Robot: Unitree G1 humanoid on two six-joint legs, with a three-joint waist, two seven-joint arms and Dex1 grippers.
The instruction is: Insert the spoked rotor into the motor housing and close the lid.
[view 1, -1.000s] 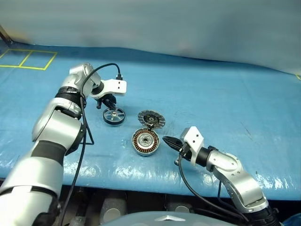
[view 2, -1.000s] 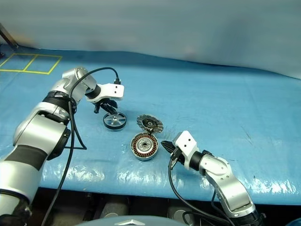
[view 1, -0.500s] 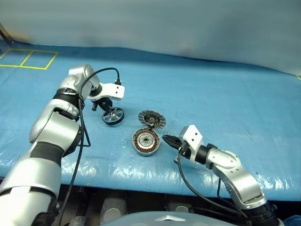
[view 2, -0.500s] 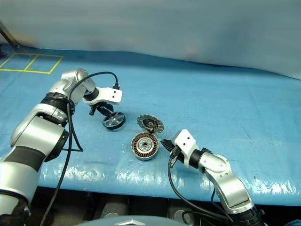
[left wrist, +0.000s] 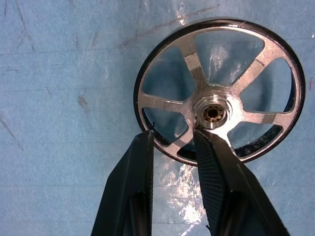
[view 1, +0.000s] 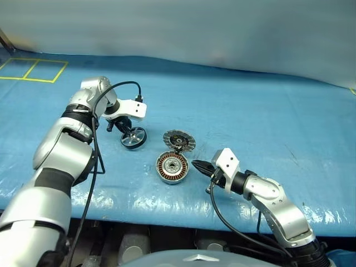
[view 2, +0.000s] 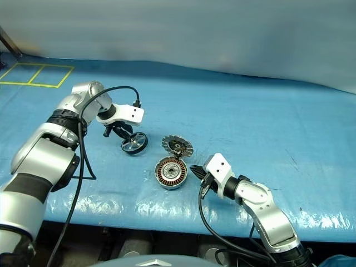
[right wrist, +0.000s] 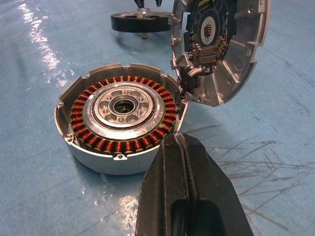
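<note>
- Nearest, the right gripper (view 1: 196, 164) lies low over the blue plastic-covered counter (view 1: 250, 122), its two black fingers clenched on nothing, tips just beside the near rim of the round silver motor housing with its ring of copper windings (view 1: 172, 167).
- The housing sits open on the counter; its round silver-grey lid (view 1: 179, 141) stands tilted up from the far rim, dark ribbed inner face towards the robot, so the cup is free to receive a part.
- Further off to the left lies the small dark spoked metal rotor (view 1: 133, 137), apart from the housing and beside the lid.
- The left gripper (left wrist: 172, 142) points steeply down onto the rotor; in the left wrist view its fingers (left wrist: 138, 162) are parted at the rotor, near its hub, though I cannot tell whether the rotor is grasped or lifted yet.
- The step in hand looks like picking up the rotor; insertion and lid closing are not yet done.
- Next, the rotor needs carrying across to the housing and lowering level, hub centred over the silver middle, coming in from the left or above so it misses the raised lid.
- There is open counter all around; the near edge runs close behind the right arm, and yellow tape squares (view 1: 33, 69) lie far off at the left.
</note>
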